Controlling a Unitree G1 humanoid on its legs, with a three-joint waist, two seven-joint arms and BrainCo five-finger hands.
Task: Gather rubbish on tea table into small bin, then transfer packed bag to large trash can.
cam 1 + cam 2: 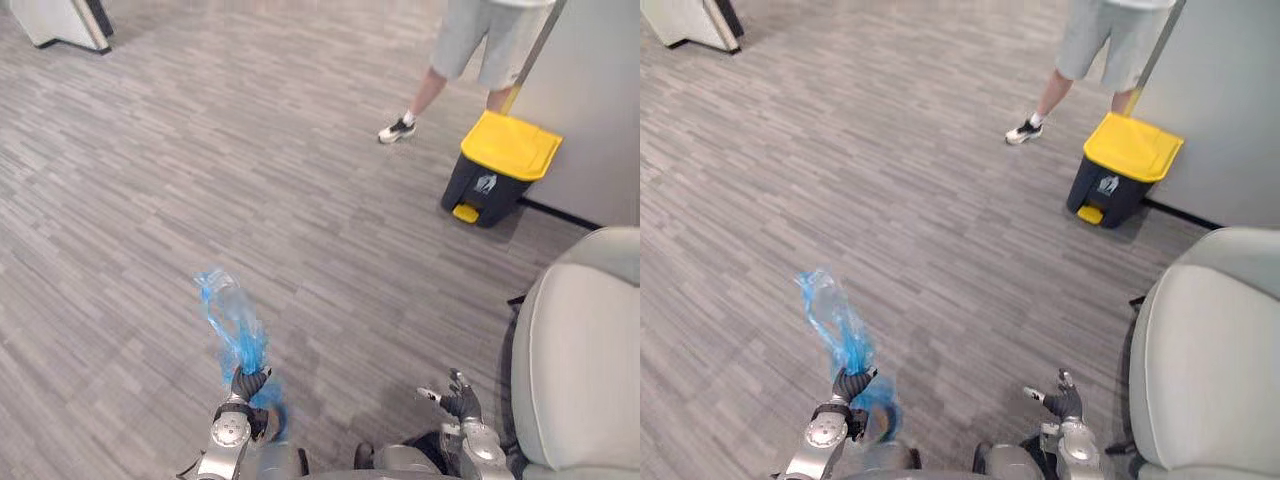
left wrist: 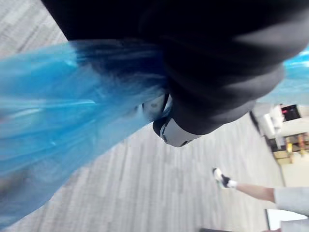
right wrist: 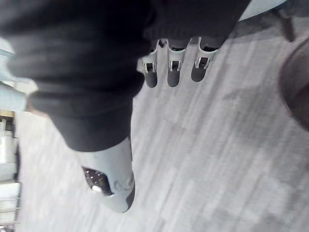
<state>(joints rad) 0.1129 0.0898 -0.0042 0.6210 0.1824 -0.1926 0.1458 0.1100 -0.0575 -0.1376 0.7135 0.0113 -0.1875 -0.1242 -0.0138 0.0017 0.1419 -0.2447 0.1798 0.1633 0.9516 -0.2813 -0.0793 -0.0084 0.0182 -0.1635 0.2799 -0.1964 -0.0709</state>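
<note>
My left hand (image 1: 248, 384) is shut on a blue plastic bag (image 1: 232, 320), low in the eye views; the bag's loose top sticks up above the fist and a bunched part hangs under it. Blue film (image 2: 58, 116) crosses the left wrist view beside the thumb (image 2: 176, 131). A dark large trash can with a yellow lid (image 1: 505, 150) stands far ahead to the right, by a grey wall. My right hand (image 1: 458, 398) hangs open and holds nothing, low right; its straight fingers (image 3: 174, 70) and thumb (image 3: 113, 183) are over bare floor.
A person in grey shorts and a white shoe (image 1: 398, 129) stands just left of the trash can. A pale grey armchair (image 1: 580, 350) is close on my right. A white cabinet base (image 1: 60, 25) sits at the far left. Grey plank floor (image 1: 250, 180) lies between.
</note>
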